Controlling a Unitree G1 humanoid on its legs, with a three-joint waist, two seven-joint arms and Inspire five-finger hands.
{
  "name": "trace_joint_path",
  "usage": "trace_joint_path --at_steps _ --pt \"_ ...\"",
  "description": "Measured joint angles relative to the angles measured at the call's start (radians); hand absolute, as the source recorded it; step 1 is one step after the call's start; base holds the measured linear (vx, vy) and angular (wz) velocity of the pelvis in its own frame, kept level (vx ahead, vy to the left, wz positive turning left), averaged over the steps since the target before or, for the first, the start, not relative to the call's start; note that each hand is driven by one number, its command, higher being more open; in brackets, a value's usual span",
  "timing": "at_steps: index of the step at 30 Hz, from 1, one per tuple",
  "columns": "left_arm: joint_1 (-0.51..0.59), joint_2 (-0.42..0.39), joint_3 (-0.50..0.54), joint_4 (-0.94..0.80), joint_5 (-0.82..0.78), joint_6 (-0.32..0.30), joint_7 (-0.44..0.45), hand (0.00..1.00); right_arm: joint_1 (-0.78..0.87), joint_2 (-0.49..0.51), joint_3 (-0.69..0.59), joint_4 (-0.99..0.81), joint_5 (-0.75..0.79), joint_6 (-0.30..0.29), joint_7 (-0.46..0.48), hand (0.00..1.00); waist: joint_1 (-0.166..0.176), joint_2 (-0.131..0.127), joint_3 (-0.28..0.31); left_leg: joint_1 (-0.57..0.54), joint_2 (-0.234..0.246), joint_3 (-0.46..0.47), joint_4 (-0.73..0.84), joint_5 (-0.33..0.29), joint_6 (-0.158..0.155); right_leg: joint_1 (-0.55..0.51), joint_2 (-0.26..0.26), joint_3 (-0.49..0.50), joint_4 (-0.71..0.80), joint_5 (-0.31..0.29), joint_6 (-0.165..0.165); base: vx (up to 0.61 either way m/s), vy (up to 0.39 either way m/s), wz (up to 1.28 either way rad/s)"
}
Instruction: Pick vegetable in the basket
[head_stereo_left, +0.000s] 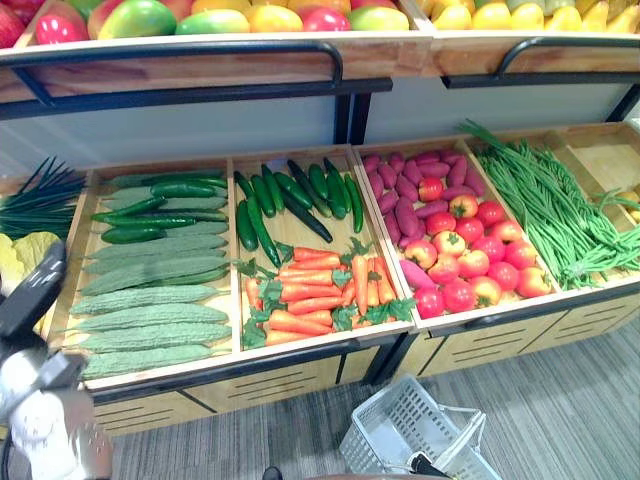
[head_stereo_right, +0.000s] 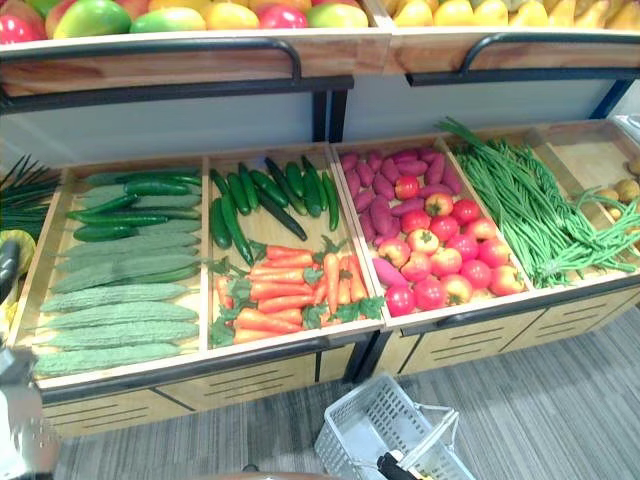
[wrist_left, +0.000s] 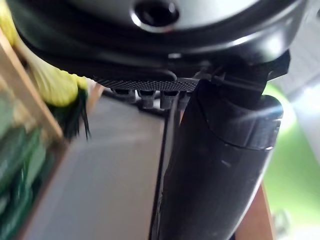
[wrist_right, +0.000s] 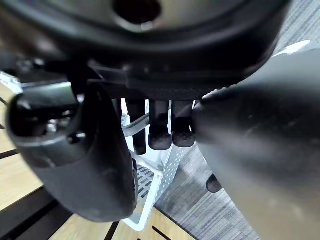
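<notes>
basket (head_stereo_left: 400, 425) low, below carrots (head_stereo_left: 320, 295); r hand (wrist_right: 160, 127) curled round its handle (wrist_right: 134, 128).

On your compartmented wooden produce stand (head_stereo_left: 233, 260), dark green cucumbers (head_stereo_left: 160, 188) lie at the back of two adjoining compartments. In front of them lie bumpy green bitter gourds (head_stereo_left: 150, 320) on the left and orange carrots (head_stereo_left: 310, 295) on the right. Next right, purple sweet potatoes (head_stereo_left: 400, 195) lie behind red tomatoes (head_stereo_left: 470, 262). Long green beans (head_stereo_left: 545, 205) lie right of those. Your white plastic basket (head_stereo_left: 400, 425) sits before the stand, below the carrots.
</notes>
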Motion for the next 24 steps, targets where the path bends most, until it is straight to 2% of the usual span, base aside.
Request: trace_joint_path --at_steps 1,2,3,4,5,6,7,9,11,14,16,20,24 --pt "-0.04 0.018 -0.031 -0.03 0.019 0.051 -0.038 1.0 -0.003 0.005 0.002 -0.005 -0.001 0.0 0.014 0.0 -0.005 0.011 -0.008 0.01 0.045 0.005 0.0 0.006 -0.009 0.0 0.054 0.005 -0.107 -0.013 0.005 -0.03 -0.06 -0.25" --pt "-0.071 0.043 -0.054 -0.038 0.045 0.108 -0.073 1.0 -0.005 0.019 0.004 -0.012 -0.001 -0.004 0.012 0.0 -0.005 -0.004 -0.01 0.021 0.048 0.032 0.0 0.013 -0.02 0.001 0.065 0.005 -0.244 0.104 -0.015 -0.06 -0.092 -0.31" --pt "-0.075 0.063 -0.065 -0.038 0.059 0.137 -0.087 1.0 -0.006 0.024 0.006 -0.014 -0.002 -0.006 0.013 0.0 -0.006 -0.018 -0.012 0.025 0.039 0.046 0.0 0.01 -0.027 -0.02 0.052 0.011 -0.247 0.203 -0.015 -0.04 -0.111 -0.33" --pt "-0.076 0.07 -0.087 -0.039 0.091 0.204 -0.121 1.0 -0.005 0.019 0.007 -0.01 -0.003 -0.012 0.014 0.0 -0.022 -0.005 -0.02 0.031 0.045 0.065 0.0 -0.001 -0.05 -0.021 0.05 0.026 -0.245 0.17 0.011 0.01 -0.14 -0.4" --pt "-0.076 0.07 -0.126 -0.047 0.123 0.272 -0.152 1.0 -0.002 0.005 0.009 -0.012 -0.015 -0.018 0.013 0.0 -0.022 0.018 -0.026 0.034 0.06 0.09 -0.003 0.002 -0.056 -0.024 0.066 0.042 -0.256 0.169 0.009 0.02 -0.135 -0.36" --pt "-0.077 0.07 -0.144 -0.057 0.138 0.302 -0.168 1.0 -0.001 -0.005 0.01 -0.018 -0.019 -0.017 0.016 0.0 -0.023 0.033 -0.025 0.036 0.067 0.102 -0.005 0.002 -0.057 -0.025 0.073 0.047 -0.261 0.168 0.008 -0.02 -0.13 -0.41" --pt "-0.085 0.072 -0.183 -0.071 0.162 0.351 -0.206 1.0 0.005 -0.023 0.01 -0.024 -0.025 -0.016 0.017 0.0 -0.023 0.06 -0.031 0.04 0.081 0.138 -0.006 -0.001 -0.06 -0.025 0.088 0.054 -0.269 0.172 0.003 -0.03 -0.097 -0.23" --pt "-0.104 0.074 -0.226 -0.099 0.198 0.41 -0.276 1.0 0.029 -0.038 0.009 -0.032 -0.026 -0.011 0.016 0.0 -0.023 0.081 -0.044 0.053 0.102 0.184 -0.006 0.0 -0.066 -0.022 0.109 0.064 -0.27 0.172 -0.002 0.0 -0.121 -0.25" --pt "-0.124 0.075 -0.238 -0.106 0.235 0.428 -0.331 1.0 0.039 -0.035 0.013 -0.044 -0.028 -0.013 0.016 0.0 -0.023 0.088 -0.053 0.06 0.115 0.21 -0.005 0.004 -0.073 -0.018 0.123 0.078 -0.269 0.172 -0.008 -0.01 -0.092 -0.24" --pt "-0.137 0.08 -0.238 -0.106 0.276 0.427 -0.385 1.0 0.043 -0.034 0.023 -0.05 -0.028 -0.014 0.016 0.0 -0.023 0.084 -0.052 0.062 0.12 0.232 -0.005 0.001 -0.08 -0.02 0.129 0.083 -0.269 0.173 -0.01 -0.02 -0.045 -0.07" --pt "-0.136 0.084 -0.238 -0.103 0.314 0.427 -0.425 1.0 0.045 -0.03 0.026 -0.05 -0.028 -0.012 0.014 0.0 -0.022 0.075 -0.055 0.065 0.12 0.242 -0.004 -0.006 -0.094 -0.02 0.128 0.089 -0.269 0.173 -0.01 -0.01 -0.003 -0.03" --pt "-0.136 0.135 -0.265 -0.058 0.366 0.429 -0.49 1.0 0.05 -0.02 0.041 -0.051 -0.03 -0.005 0.011 0.0 -0.018 0.045 -0.066 0.07 0.11 0.254 -0.005 -0.009 -0.098 -0.02 0.118 0.097 -0.269 0.173 -0.01 -0.01 0.0 -0.03" --pt "-0.15 0.167 -0.332 0.026 0.492 0.45 -0.517 1.0 0.055 -0.021 0.047 -0.068 -0.03 -0.001 0.012 0.0 -0.019 0.046 -0.067 0.071 0.103 0.264 -0.006 -0.01 -0.097 -0.021 0.111 0.105 -0.271 0.18 -0.007 -0.02 -0.012 -0.03"
